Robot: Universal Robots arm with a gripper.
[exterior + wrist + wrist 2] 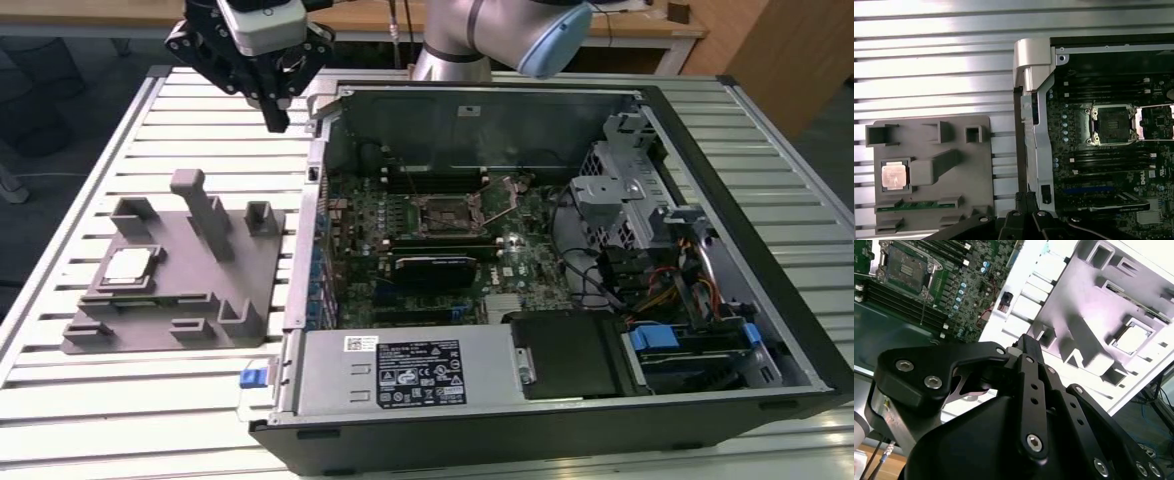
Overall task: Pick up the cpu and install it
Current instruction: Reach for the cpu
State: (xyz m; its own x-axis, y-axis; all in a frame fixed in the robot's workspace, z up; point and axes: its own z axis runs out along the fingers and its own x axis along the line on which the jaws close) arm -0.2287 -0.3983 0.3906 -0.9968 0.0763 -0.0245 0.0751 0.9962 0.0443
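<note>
The cpu [127, 265] is a small square chip with a pale metal top, lying flat in a recess of the grey fixture [200, 290] on the exterior view's left. It also shows in both wrist views [894, 176] [1131, 338]. My black gripper [276, 120] hangs high above the slatted table, beyond the fixture and next to the case's corner, well apart from the cpu. Its fingers [1022, 199] are shut together and hold nothing. The open socket [445, 210] [1111, 125] sits in the middle of the motherboard.
The open computer case [747, 130] fills the exterior view's right, with its metal wall [1031, 100] between fixture and motherboard. The fixture has upright posts [200, 205]. A drive cage [621, 180], cables and a power supply [400, 370] crowd the case.
</note>
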